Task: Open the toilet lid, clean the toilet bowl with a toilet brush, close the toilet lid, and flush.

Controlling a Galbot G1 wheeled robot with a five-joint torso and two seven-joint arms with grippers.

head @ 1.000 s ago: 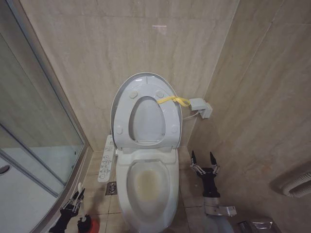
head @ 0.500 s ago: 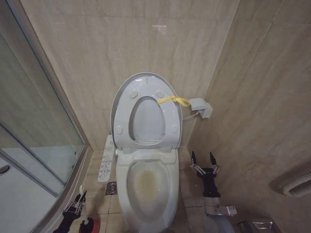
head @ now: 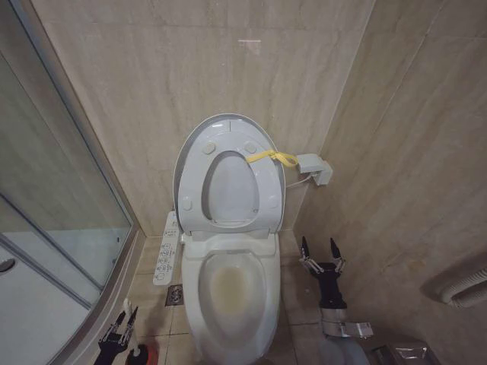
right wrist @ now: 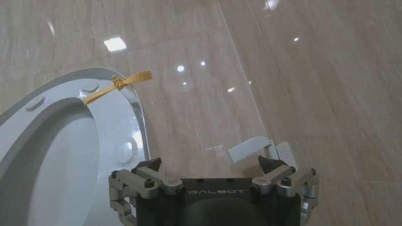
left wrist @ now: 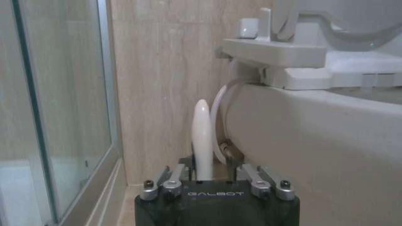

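1. Toilet brush [left wrist: 201,136]: its white handle stands between the left gripper [head: 123,322] fingers, left of the toilet bowl [head: 230,300]; whether they clamp it, I cannot tell.
2. Left gripper has dropped lower beside the bowl toward the red cup holder [head: 144,353], so the brush is being put back; toilet lid [head: 228,163] already up.
3. Right gripper [head: 319,253] waits right of the bowl, spread wide.

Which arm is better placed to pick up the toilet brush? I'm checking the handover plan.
The left. Its left gripper sits low beside the small red round cup holder, with the thin white stick handle between its fingers. The right gripper waits open across the white ceramic toilet bowl.

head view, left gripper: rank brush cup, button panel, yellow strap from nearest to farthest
From the left gripper:
1. Red brush cup, on the floor right beside it.
2. Button panel, on the bowl's left side.
3. Yellow strap, on the raised lid's right edge.
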